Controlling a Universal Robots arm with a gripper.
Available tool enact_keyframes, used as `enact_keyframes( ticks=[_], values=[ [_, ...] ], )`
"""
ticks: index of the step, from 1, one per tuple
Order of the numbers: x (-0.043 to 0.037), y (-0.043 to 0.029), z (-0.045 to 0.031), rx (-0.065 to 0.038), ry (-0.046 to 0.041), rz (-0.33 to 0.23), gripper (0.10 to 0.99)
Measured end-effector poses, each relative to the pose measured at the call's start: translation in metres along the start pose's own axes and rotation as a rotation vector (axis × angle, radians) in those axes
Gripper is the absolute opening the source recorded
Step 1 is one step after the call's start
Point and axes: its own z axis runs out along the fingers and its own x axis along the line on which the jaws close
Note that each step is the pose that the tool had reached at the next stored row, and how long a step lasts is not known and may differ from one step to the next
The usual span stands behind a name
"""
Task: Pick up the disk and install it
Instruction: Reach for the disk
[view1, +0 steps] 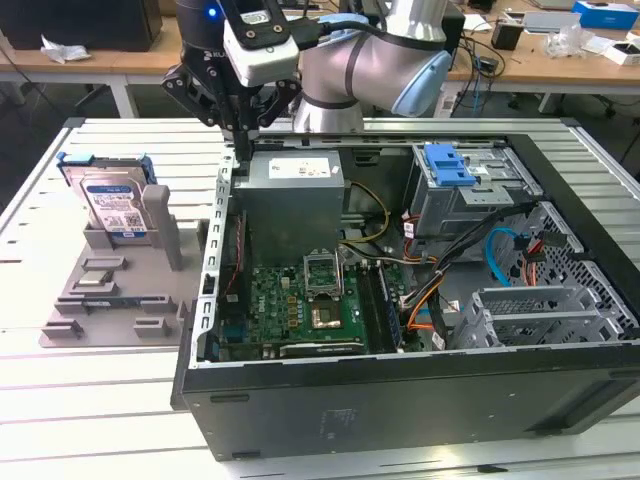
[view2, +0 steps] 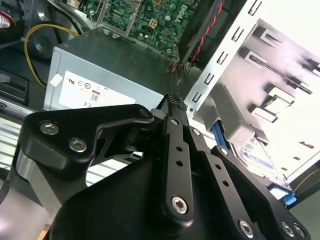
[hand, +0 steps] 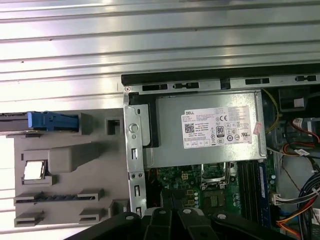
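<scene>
Now: jaws clenched, empty, over PC case (view1: 400, 400) edge.
Disk (view1: 112, 203) upright in holder (view1: 166, 225): stiff, heavyish, shock-fragile; grip by long side edges, prob.

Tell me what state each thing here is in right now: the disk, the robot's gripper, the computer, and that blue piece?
the disk: standing upright in the grey holder, not picked up.
gripper: shut, holding nothing, above the computer case's edge.
computer case: lying on its side, open, insides exposed.
blue latch: sitting on top of the metal drive cage.
</scene>
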Motion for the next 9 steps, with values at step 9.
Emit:
enact_keyframes(
  ticks=[9],
  values=[
    [0.0188,-0.0014,-0.0005,0.0,0.0,0.0,0.106]
  ],
)
